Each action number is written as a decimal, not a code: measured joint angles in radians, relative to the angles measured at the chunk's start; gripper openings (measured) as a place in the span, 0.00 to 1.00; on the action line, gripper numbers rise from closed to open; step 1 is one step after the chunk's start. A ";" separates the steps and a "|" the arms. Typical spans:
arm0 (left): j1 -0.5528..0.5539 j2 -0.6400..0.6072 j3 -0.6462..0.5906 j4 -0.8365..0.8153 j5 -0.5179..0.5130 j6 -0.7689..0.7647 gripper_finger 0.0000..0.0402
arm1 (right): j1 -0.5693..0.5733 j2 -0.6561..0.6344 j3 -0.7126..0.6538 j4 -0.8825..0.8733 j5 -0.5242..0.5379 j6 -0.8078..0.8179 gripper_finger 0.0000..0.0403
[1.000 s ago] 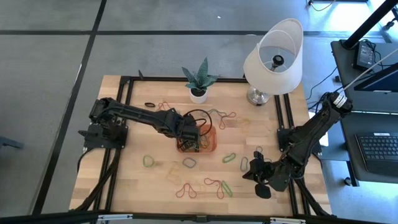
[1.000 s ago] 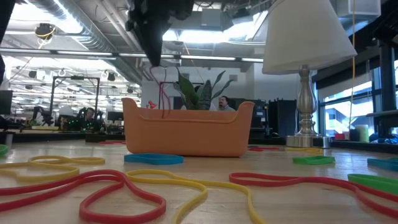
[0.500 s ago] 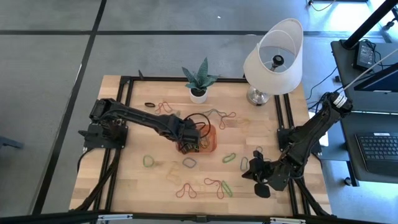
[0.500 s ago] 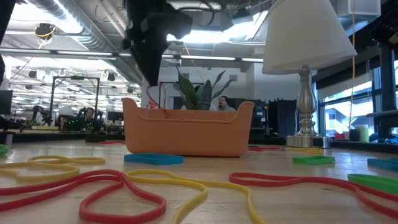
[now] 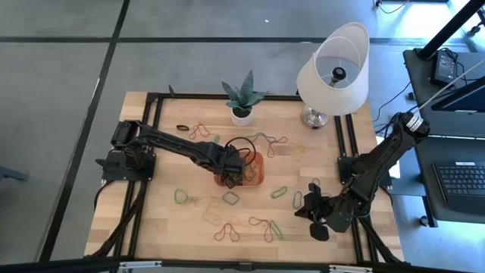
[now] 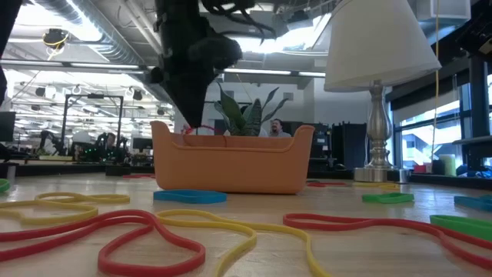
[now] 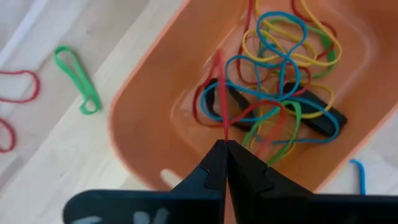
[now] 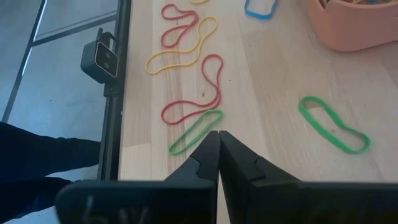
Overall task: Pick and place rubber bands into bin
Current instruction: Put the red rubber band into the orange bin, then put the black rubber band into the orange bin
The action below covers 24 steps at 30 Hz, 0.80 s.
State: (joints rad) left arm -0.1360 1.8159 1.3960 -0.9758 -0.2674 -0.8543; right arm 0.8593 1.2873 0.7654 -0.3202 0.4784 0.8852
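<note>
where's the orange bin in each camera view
High view: the bin sits mid-table, under the left hand.
Low view: the bin fills the centre, side-on.
Left wrist view: the bin is seen from above, bands inside.
Right wrist view: only a corner of the bin shows, upper right.
Shared landmark: the lamp, also in the low view.

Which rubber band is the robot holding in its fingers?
The red rubber band. It alone is pinched in the left gripper, hanging over the bin; the others lie loose inside or on the table.
</note>
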 joint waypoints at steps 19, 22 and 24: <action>0.014 0.003 0.000 -0.023 0.016 0.027 0.28 | 0.000 0.000 0.000 -0.004 0.002 0.000 0.03; 0.014 -0.005 0.008 -0.036 0.022 0.028 0.29 | 0.000 0.000 0.000 -0.004 0.002 0.001 0.03; 0.014 -0.013 0.024 -0.060 0.023 0.029 0.28 | 0.000 0.000 0.000 -0.004 0.002 0.002 0.03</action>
State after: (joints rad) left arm -0.1223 1.8032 1.4202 -1.0359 -0.2442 -0.8252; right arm 0.8593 1.2873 0.7654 -0.3241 0.4805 0.8869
